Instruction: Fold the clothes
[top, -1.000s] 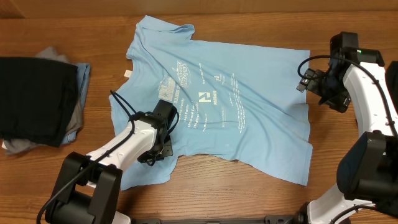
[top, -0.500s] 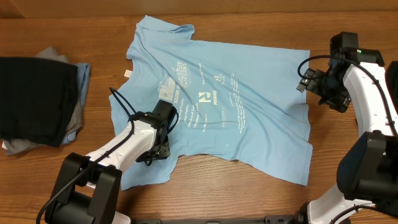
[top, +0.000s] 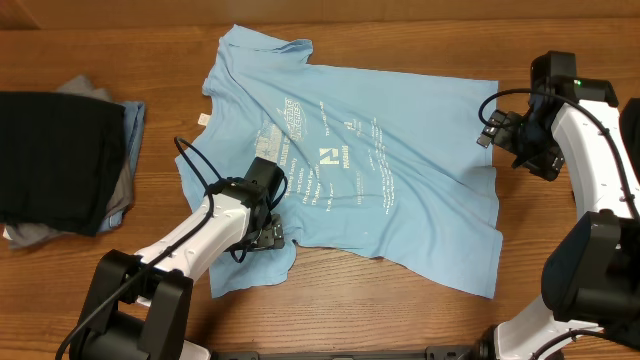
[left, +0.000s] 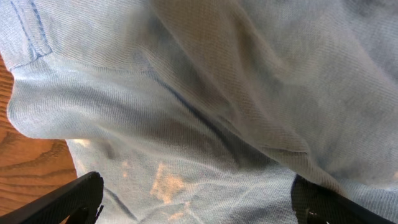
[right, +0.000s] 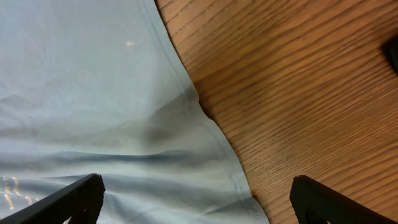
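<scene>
A light sky-blue T-shirt (top: 380, 160) lies spread on the wooden table (top: 400, 320), its pale print facing up. My left gripper (top: 265, 237) hovers over the shirt's lower-left part, beside a bunched flap of cloth. In the left wrist view the left gripper (left: 199, 202) stands open, with wrinkled blue cloth (left: 217, 93) below the jaws and nothing pinched. My right gripper (top: 497, 132) is at the shirt's right edge. In the right wrist view the right gripper (right: 202, 202) is open too, straddling the stitched edge of the shirt (right: 81, 93) above the wood.
At the table's left edge sits a pile of other clothes (top: 60, 160), black on top with grey and blue beneath. Bare wood (right: 298, 93) lies right of the shirt's edge, and a small white tag (top: 204, 119) shows at its left side.
My left gripper has opened and let go of the shirt's lower-left cloth, which now lies shifted slightly right. The right arm has not moved.
</scene>
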